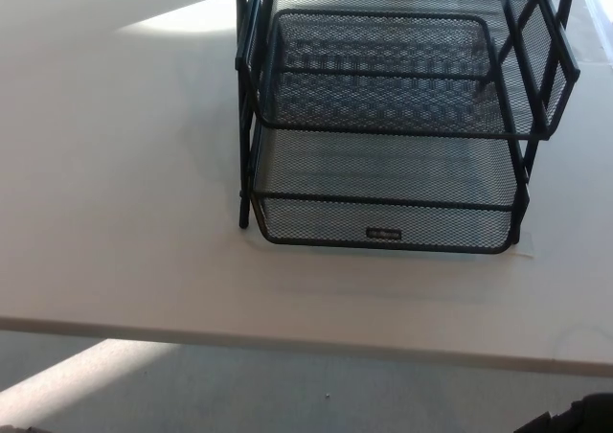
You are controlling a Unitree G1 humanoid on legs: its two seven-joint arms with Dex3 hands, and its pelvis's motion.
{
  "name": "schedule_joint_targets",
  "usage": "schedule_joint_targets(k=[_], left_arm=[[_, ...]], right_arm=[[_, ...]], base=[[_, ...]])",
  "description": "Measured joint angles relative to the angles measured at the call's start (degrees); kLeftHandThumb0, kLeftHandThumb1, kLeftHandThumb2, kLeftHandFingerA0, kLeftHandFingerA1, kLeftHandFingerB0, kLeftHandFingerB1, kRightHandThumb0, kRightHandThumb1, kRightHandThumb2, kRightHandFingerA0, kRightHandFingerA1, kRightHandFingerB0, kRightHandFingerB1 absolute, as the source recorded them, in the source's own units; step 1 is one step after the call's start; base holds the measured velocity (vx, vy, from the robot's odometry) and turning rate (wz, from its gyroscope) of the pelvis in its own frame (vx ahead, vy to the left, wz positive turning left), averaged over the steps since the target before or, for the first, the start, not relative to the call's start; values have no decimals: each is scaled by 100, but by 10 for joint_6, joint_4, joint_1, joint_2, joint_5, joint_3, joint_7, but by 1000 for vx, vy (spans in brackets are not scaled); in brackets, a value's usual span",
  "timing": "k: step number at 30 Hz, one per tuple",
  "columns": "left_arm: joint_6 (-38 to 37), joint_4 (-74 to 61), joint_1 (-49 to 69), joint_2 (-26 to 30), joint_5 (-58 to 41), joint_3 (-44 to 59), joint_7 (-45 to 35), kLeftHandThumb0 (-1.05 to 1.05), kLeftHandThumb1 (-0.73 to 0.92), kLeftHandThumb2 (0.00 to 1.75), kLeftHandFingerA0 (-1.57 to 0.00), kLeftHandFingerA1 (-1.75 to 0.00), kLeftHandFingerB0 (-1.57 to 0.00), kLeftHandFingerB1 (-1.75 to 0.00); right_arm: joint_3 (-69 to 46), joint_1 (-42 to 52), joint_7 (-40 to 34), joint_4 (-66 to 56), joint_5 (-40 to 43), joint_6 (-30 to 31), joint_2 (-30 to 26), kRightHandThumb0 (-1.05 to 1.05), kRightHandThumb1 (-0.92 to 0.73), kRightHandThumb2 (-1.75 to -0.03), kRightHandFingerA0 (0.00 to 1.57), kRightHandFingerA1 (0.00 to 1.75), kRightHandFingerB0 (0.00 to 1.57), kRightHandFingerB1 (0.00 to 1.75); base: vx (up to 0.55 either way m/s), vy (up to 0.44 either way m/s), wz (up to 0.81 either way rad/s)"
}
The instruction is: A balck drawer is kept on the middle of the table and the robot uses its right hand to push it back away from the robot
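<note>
A: Where was the drawer [383, 224] found?

B: It was seen on the white table [124, 213], set in the bottom of a black mesh rack [393, 88]. Its front edge, marked by a small label [383, 233], was pushed in, about level with the rack's front posts.

A: And the right hand?

B: Only a dark sliver [575, 420] was caught below the table's near edge, right of the drawer and well apart from it. Whether its fingers were spread or pressed together could not be told. The left hand was not seen.
</note>
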Motion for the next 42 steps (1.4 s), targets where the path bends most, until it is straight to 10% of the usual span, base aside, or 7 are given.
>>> schedule_joint_targets(k=[7,8,10,13,42], left_arm=[[0,0,0,0,0,0,0,-56,75,63,-51,-39,-33,-33],[0,0,0,0,0,0,0,-54,75,63,-51,-39,-33,-33],[0,0,0,0,0,0,0,-54,75,63,-51,-39,-33,-33],[0,0,0,0,0,0,0,-56,74,63,-52,-39,-35,-33],[0,1,0,0,0,1,0,-56,75,63,-51,-39,-35,-33]], right_arm=[[55,-9,-61,86,-50,3,14,-46,-77,-64,61,46,46,38],[67,-12,-74,108,-60,4,18,-44,-76,-62,65,116,67,51],[89,-20,-94,154,-75,6,28,-44,-76,-62,65,116,67,51],[112,-31,-116,209,-90,7,40,-43,-76,-63,62,45,53,42],[237,-182,-353,697,-189,-60,149,-47,-78,-64,63,46,52,40]], base=[[0,0,0],[0,0,0],[0,0,0],[0,0,0],[0,0,0]])
